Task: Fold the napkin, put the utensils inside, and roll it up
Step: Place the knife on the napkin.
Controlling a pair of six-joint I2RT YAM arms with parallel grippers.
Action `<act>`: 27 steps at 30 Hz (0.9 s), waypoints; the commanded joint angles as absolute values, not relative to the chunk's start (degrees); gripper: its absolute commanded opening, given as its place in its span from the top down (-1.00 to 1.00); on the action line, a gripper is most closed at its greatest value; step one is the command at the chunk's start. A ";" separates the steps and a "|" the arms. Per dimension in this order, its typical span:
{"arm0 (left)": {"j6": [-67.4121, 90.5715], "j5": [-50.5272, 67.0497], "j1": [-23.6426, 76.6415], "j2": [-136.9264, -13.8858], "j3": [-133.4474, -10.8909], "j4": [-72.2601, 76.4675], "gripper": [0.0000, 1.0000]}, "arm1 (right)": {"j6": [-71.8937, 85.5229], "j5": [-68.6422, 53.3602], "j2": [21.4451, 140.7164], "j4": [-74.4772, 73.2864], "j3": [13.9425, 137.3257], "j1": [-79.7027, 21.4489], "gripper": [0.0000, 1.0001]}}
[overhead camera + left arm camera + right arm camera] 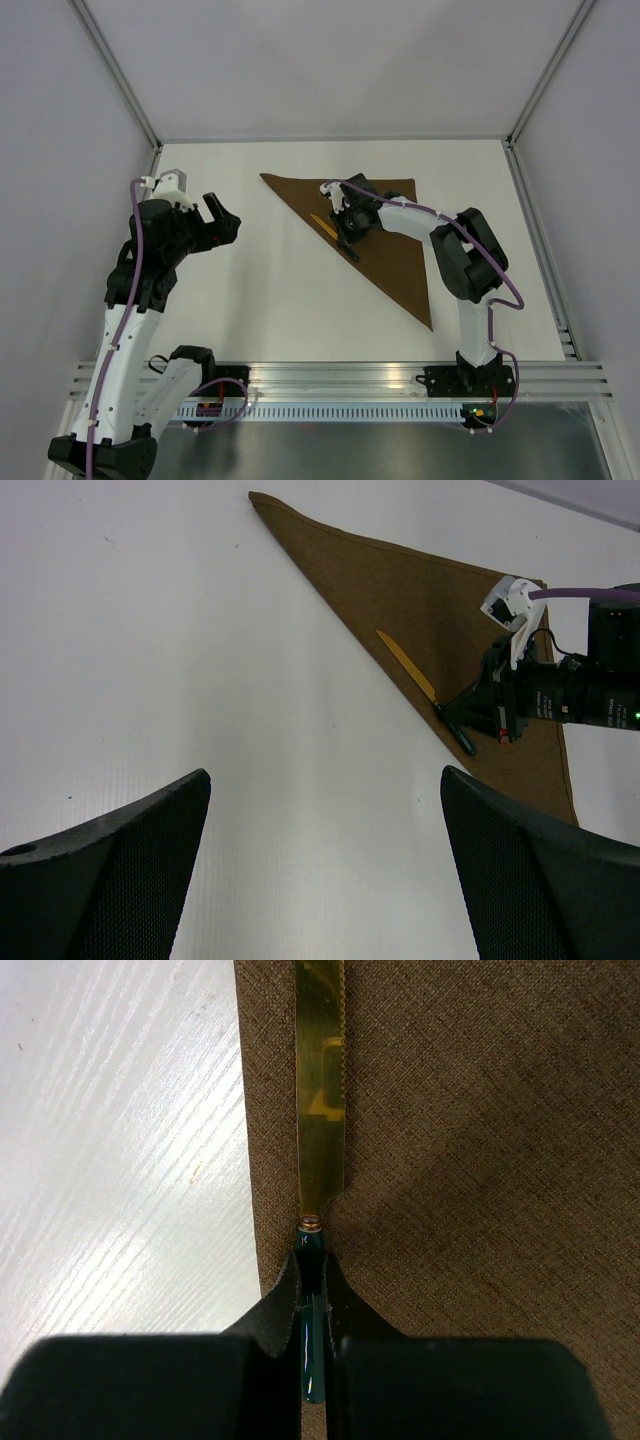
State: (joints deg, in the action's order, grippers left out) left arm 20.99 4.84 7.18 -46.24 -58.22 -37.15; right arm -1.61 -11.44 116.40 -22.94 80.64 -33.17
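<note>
On folded brown napkin (400,265), beside its long edge: knife (320,1110), gold blade, dark handle clamped in right gripper (312,1282). Left gripper (222,213): spread wide, off-cloth.

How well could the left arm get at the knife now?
Probably yes, blade only: the left gripper is open with bare table between, but the right gripper grips the knife by its handle.
</note>
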 commanded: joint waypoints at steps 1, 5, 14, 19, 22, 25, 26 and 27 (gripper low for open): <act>21.53 4.84 6.94 -46.32 -59.33 -36.04 -0.99 | -2.02 -10.20 115.31 -23.56 82.00 -33.57 0.99; 21.36 4.75 6.94 -46.32 -59.41 -36.12 -0.99 | -2.29 -10.20 115.05 -23.82 81.74 -33.66 0.99; 21.27 4.66 6.94 -46.49 -59.24 -35.95 -0.99 | -2.02 -11.34 113.29 -25.22 81.83 -33.58 0.99; 21.36 4.92 6.94 -46.67 -59.15 -35.77 -0.99 | -2.11 -11.42 112.59 -25.75 81.56 -33.66 0.99; 21.36 5.01 6.94 -46.67 -59.06 -35.68 -0.99 | -2.02 -11.69 112.41 -26.10 81.13 -33.66 0.99; 21.36 5.01 6.94 -46.67 -58.97 -35.68 -0.99 | -2.11 -11.86 112.76 -26.10 81.04 -33.57 0.99; 21.36 5.10 6.94 -46.76 -58.97 -35.60 -0.99 | -2.11 -11.87 112.76 -26.10 80.95 -33.57 0.99; 21.36 5.10 6.94 -46.76 -58.97 -35.51 -0.99 | -2.11 -11.87 112.76 -26.02 80.86 -33.66 0.99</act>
